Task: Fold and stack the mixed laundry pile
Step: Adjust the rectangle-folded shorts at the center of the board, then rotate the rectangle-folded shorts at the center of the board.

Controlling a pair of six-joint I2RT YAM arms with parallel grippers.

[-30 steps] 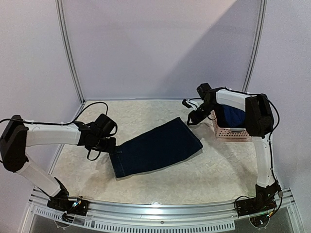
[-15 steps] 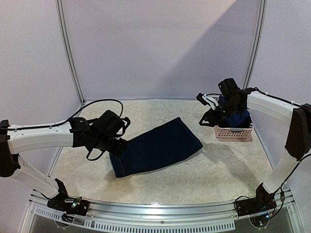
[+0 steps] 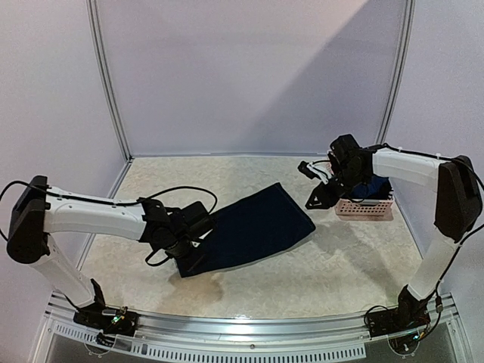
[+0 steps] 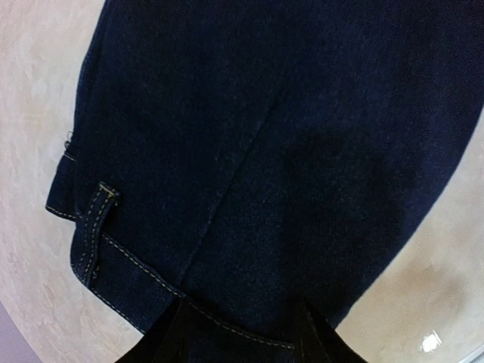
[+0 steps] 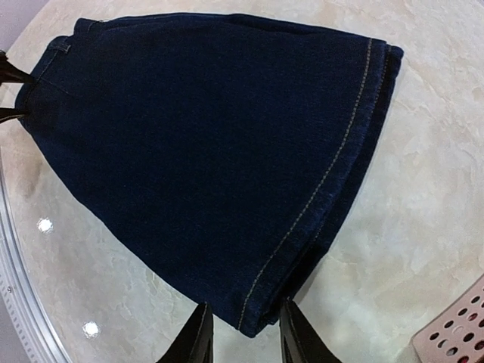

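Pale marbled bench (image 3: 340, 265) shows on every side of the dark navy denim piece (image 3: 253, 227), which lies flat mid-bench. The left claw (image 3: 193, 240) sits at its waistband corner; I cannot tell its grip. The right claw (image 3: 314, 199) hovers released near the hem, beside the pink basket (image 3: 363, 209).
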